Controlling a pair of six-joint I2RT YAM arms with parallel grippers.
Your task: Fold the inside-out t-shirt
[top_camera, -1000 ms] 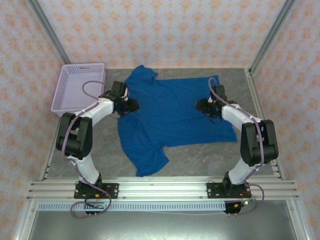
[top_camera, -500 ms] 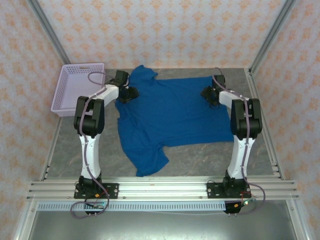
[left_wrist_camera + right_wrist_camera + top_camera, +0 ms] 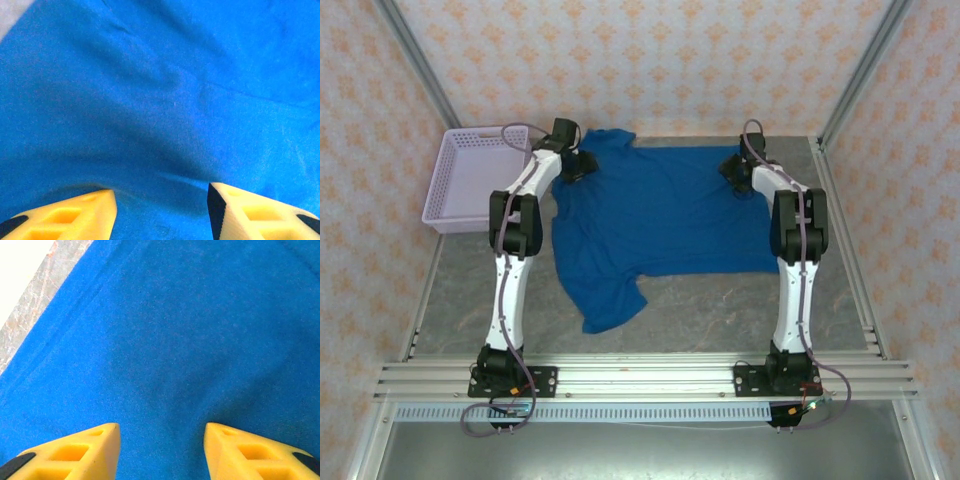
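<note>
A lavender mesh basket (image 3: 480, 178) sits at the tabletop's far-left corner. Just right of it, the left gripper (image 3: 160, 191) pushes the shirt's far-left shoulder area toward the far edge, its yellow fingers (image 3: 75, 212) spread apart above softly rumpled cloth. The royal-blue t-shirt (image 3: 655, 215) lies spread sideways across the far half of the grey marbled tabletop (image 3: 720, 310) - sleeves at the left, one pointing to the far edge and one trailing toward the near edge, straight hem at the right. The right gripper (image 3: 161, 426) pushes the far-right corner of the shirt toward the far edge - jaws apart, smooth fabric and a stitched edge below.
</note>
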